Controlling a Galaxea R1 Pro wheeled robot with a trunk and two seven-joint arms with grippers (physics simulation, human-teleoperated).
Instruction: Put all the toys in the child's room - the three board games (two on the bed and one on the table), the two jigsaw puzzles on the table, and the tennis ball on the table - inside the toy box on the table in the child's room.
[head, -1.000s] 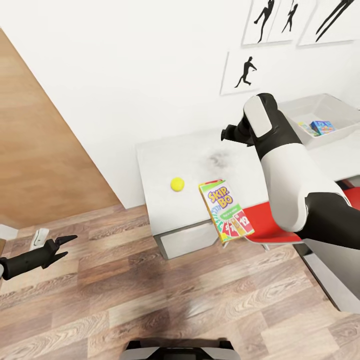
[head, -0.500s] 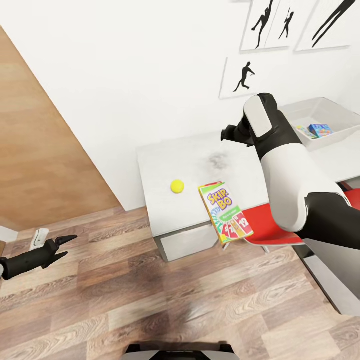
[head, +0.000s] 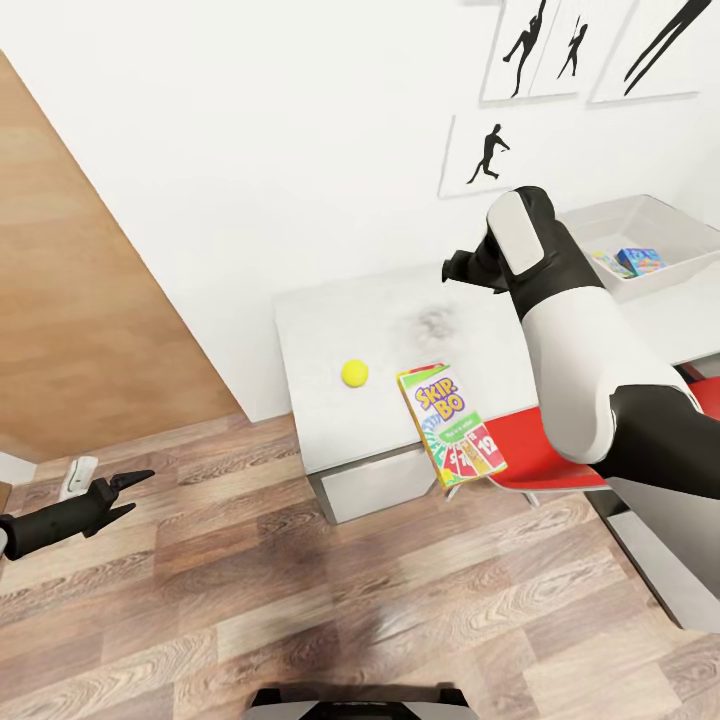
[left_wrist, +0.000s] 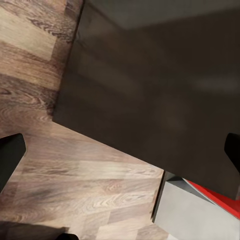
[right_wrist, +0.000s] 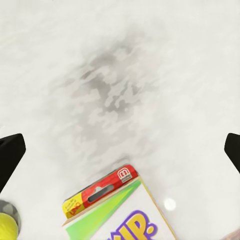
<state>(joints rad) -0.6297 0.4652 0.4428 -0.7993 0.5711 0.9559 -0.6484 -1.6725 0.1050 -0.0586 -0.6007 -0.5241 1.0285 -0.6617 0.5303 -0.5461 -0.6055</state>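
Your right gripper hung wide open above the Skip-Bo box, which overhung the worktop edge beside the tennis ball. Probably light, stiff card: pinch its thin edges. The left gripper was open.

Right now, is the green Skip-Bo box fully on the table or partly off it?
Partly off. The Skip-Bo box lies flat, its lower end past the table's front edge, over the red chair.
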